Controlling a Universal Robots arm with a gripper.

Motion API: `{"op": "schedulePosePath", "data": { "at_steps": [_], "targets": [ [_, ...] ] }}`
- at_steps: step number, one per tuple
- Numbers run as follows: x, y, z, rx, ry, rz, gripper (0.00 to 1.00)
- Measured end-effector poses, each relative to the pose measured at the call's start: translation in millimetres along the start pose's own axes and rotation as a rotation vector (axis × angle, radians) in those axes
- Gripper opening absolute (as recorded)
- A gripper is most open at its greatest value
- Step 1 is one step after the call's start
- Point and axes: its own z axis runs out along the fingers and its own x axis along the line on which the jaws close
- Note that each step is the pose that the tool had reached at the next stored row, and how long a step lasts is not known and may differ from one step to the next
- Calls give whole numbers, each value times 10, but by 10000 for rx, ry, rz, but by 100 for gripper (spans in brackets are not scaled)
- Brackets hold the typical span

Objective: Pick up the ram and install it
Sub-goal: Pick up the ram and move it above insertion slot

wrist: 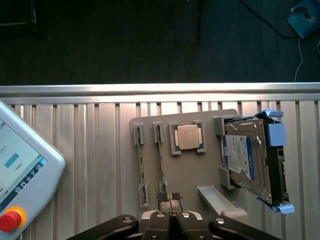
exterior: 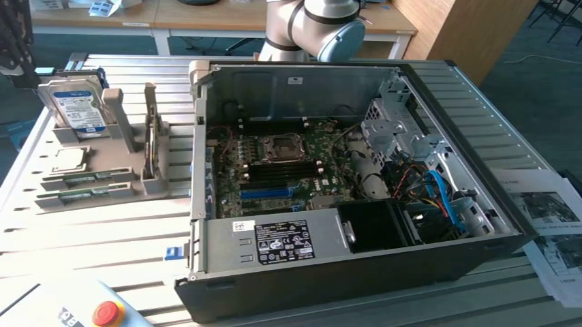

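I have the gripper with its fingertips pressed together and nothing between them. Well below the tips lies the ram, seated in its slot on the grey holder and running straight away from the fingers; the tips do not touch its near end. A second ram stick lies parallel just beside it. On the ram's other side sits the processor, then the hard drive farther out. The teach pendant lies well apart, beyond the second stick. The open computer case sits beside the holder.
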Motion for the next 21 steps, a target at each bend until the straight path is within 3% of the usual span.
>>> {"op": "schedulePosePath", "data": {
  "at_steps": [21],
  "targets": [
    [0,-8,0,-20,33,-726,10]
  ]
}}
